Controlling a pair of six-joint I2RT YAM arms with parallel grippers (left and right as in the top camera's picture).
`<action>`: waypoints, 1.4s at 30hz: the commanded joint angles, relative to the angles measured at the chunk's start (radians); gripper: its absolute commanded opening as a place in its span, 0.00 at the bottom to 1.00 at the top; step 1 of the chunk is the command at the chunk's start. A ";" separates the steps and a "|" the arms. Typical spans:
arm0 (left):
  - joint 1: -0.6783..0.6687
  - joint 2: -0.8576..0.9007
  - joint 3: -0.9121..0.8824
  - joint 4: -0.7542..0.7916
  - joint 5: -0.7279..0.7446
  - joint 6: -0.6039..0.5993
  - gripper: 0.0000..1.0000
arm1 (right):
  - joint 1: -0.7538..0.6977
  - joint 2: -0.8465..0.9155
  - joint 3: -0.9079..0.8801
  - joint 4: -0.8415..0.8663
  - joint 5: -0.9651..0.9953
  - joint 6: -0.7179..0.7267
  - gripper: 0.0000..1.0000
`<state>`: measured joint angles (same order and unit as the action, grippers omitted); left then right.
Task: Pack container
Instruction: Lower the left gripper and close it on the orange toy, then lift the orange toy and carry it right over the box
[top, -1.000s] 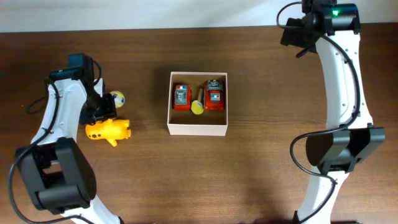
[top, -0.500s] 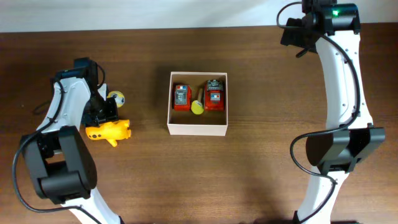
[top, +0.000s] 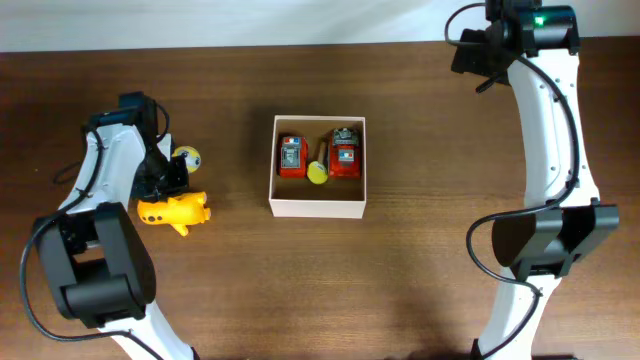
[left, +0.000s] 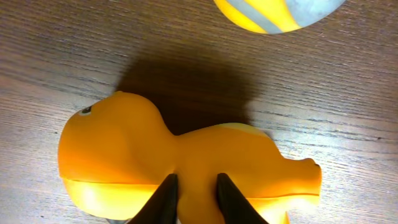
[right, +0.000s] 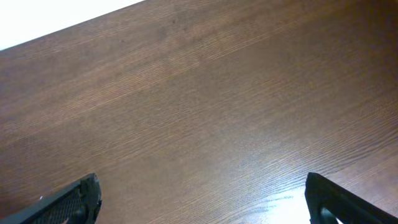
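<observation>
Your left claw (left: 196, 182) hangs over the orange rubber toy (left: 124, 149), jaws drawn nearly together with a sliver of the toy's back showing between them; you cannot tell whether they pinch it. The toy lies on the worktop (left: 336, 118), its long axis running across towards the container (top: 319, 209). The container stands well apart to that claw's right, with two red toys (top: 291, 157) inside. Your right claw (right: 202, 186), spread wide over bare wood, is far from the toy.

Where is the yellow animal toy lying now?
In the overhead view, the yellow animal toy lies left of the container, beside the small ball and under the left gripper.
</observation>
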<state>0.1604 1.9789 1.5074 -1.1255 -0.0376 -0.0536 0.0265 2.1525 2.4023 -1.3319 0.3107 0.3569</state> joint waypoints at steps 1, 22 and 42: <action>0.006 0.013 0.015 -0.002 -0.004 -0.002 0.16 | -0.007 -0.003 -0.005 0.000 0.012 -0.009 0.99; -0.077 0.013 0.530 -0.291 0.006 -0.003 0.13 | -0.007 -0.003 -0.005 0.001 0.012 -0.009 0.99; -0.616 0.013 0.598 -0.177 0.020 -0.417 0.13 | -0.007 -0.003 -0.005 0.001 0.012 -0.009 0.99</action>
<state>-0.4156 1.9873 2.0815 -1.2938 0.0216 -0.3698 0.0265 2.1525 2.4023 -1.3319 0.3107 0.3550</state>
